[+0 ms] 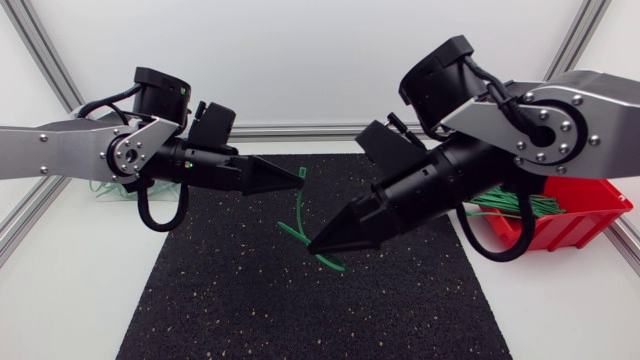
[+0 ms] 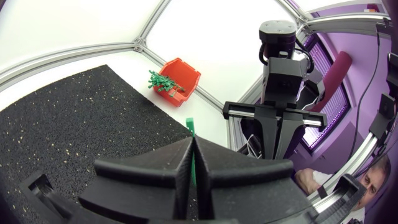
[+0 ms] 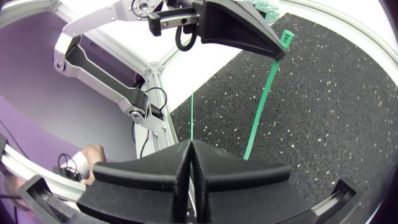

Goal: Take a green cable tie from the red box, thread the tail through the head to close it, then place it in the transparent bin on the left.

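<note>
Above the black mat [image 1: 250, 300], clear of the red box [image 1: 570, 225], you are clamping your left gripper [image 1: 293, 180] behind the head and your right gripper [image 1: 316, 244] on the tail of one green cable tie [image 1: 297, 212], apparently aligning them for threading.

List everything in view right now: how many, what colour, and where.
Table: one, white, under everything.
Mat: one, black speckled, table's middle.
Red box: one, red, table's right.
Spare ties: many, green, inside box.
Other ties: few, green, far left behind left arm.
Cable tie: one, green, held over mat.
Left pincer: one, black, shut on cable tie's head end.
Right pincer: one, black, shut on cable tie.
</note>
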